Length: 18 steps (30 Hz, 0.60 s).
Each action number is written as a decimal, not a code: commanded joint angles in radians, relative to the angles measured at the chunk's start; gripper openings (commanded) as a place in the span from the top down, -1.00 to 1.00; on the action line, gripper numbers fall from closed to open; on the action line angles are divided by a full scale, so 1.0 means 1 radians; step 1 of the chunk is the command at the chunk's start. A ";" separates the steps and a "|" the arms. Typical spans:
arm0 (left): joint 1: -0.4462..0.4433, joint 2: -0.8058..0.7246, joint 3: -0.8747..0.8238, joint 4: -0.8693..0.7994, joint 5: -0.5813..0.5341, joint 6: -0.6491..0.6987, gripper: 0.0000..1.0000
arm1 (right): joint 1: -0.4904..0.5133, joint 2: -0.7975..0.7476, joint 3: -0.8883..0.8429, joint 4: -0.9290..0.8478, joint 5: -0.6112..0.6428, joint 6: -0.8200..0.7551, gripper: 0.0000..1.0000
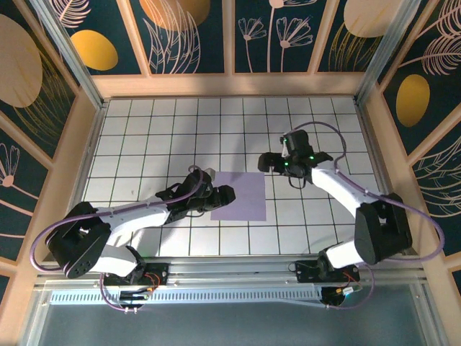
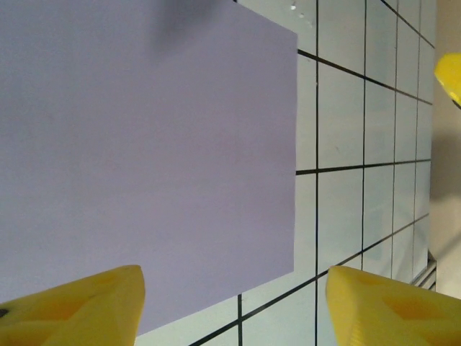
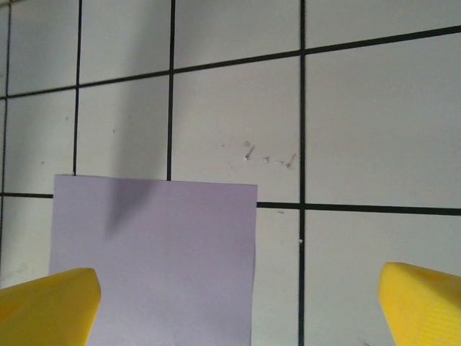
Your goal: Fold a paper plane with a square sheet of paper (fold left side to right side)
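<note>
On the gridded tabletop [image 1: 144, 130] a lavender sheet [image 1: 243, 198] is flanked by the left tool [image 1: 222, 195] at nine o'clock and the right tool [image 1: 268, 163] at one o'clock, both spread.

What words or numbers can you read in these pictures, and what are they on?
None can be read. The square sheet of paper is plain lavender with no writing, the table has only black grid lines, and the walls carry flower and leaf drawings, no letters.
</note>
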<state>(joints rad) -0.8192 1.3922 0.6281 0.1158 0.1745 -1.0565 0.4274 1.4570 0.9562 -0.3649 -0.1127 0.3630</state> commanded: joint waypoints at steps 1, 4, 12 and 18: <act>0.003 -0.006 -0.005 -0.045 -0.005 -0.018 -0.17 | 0.051 0.062 0.059 -0.031 0.075 -0.019 -0.99; 0.004 0.018 0.005 -0.060 -0.012 -0.007 -0.04 | 0.095 0.126 0.096 -0.035 0.098 -0.023 -0.98; 0.003 0.108 0.028 -0.054 0.020 0.001 0.09 | 0.178 0.274 0.165 -0.044 0.141 -0.035 -0.99; 0.002 0.140 0.032 -0.064 0.023 -0.001 0.13 | 0.203 0.344 0.193 -0.048 0.157 -0.039 -0.98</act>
<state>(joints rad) -0.8192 1.5154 0.6319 0.1032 0.1829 -1.0481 0.6197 1.7775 1.1187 -0.3851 0.0036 0.3386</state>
